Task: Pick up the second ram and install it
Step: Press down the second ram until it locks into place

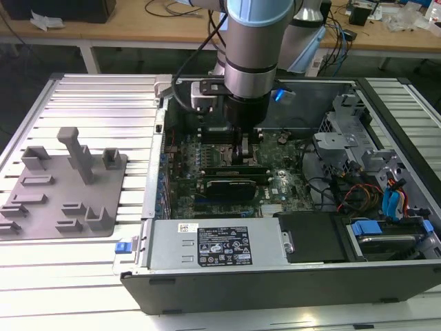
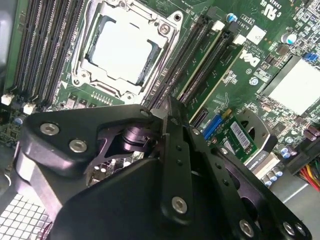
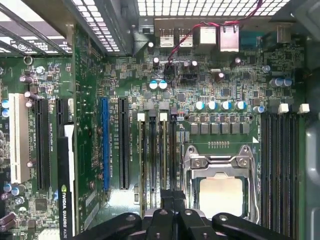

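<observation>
The second ram sits edge-down in a slot at nine o'clock of the CPU socket. Beside it is the shut, empty gripper. Light, stiff, fragile: edges only.

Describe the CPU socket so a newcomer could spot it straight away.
Inside the open computer case, find the green motherboard. The CPU socket lies between two banks of long black memory slots. It alone is a square silver frame around a pale centre.
</observation>
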`<state>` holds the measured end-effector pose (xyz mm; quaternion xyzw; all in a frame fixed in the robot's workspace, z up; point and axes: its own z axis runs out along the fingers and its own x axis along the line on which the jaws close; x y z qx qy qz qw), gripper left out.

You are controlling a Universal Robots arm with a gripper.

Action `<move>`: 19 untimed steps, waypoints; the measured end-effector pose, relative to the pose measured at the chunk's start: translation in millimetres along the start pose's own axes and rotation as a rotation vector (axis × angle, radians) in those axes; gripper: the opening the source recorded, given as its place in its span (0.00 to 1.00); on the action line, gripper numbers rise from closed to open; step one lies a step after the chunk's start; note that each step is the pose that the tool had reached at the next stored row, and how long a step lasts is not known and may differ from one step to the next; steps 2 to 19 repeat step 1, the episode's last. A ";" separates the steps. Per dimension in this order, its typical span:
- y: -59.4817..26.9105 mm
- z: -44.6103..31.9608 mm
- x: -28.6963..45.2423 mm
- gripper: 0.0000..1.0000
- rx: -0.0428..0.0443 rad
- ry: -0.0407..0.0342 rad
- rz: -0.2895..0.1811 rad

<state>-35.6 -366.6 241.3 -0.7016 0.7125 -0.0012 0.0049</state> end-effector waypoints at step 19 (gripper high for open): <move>-0.1 0.0 0.0 0.08 0.0000 0.0000 0.000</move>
